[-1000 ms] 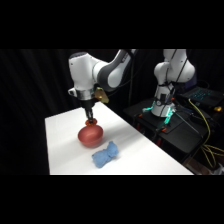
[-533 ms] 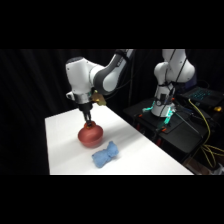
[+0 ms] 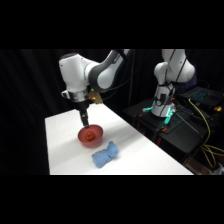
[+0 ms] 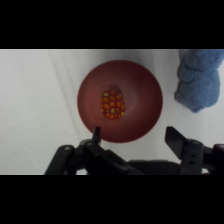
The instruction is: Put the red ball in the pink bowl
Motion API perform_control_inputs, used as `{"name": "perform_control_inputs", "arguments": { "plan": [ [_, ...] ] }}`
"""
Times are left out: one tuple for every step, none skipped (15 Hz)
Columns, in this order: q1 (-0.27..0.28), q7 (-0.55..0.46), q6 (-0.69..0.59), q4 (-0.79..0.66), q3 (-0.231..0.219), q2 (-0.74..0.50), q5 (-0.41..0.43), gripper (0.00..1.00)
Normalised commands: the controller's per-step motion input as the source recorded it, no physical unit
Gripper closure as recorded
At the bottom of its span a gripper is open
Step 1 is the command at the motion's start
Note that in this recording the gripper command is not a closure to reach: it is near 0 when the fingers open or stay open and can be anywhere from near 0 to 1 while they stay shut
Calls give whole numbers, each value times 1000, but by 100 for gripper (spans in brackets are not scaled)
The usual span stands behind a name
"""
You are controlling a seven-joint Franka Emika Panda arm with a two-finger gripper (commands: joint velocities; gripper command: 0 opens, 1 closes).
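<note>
Side and wrist views of a single-arm placement task at its late stage. The red ball [image 4: 112,104], a small orange-red object with a bumpy, speckled surface, lies at the centre of the pink bowl [image 4: 145,85], resting on the bowl's floor and apart from the rim on every side. In the side view the same ball [image 3: 90,134] shows as a bright spot inside the bowl [image 3: 96,140], which stands on the white tabletop [image 3: 60,140] in the lower left part of the frame.

The gripper [image 4: 132,136] hangs above the bowl's near rim at the bottom of the wrist view. Its two fingers [image 4: 96,135] are spread wide, with nothing between them; the ball is free of both. In the side view the gripper [image 3: 85,120] stands just above the bowl's upper left edge, the white arm bending away toward the top of the frame.

A lumpy blue cloth [image 4: 200,80] lies just beside the bowl, at the upper right of the wrist view and below right of the bowl in the side view; it appears not to touch the rim.

Judged from these views, the placement itself is complete: the ball sits in the bowl and is released. What appears to remain is only for the arm to clear the bowl.
</note>
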Motion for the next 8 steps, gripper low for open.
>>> {"name": "perform_control_inputs", "arguments": {
  "plan": [
    [36,-142,-454,301,17,-186,63,0],
    [39,-134,-485,314,14,-233,50,0],
    [38,-140,-508,319,13,-254,33,0],
    [38,-133,-546,335,6,-276,6,0],
    [29,-137,-506,334,7,-249,-4,0],
    [17,-160,-467,350,12,-220,-9,0],
    [10,-162,-417,356,14,-168,-16,0],
    [-5,-188,-368,338,20,-114,-7,0]
  ]
}}
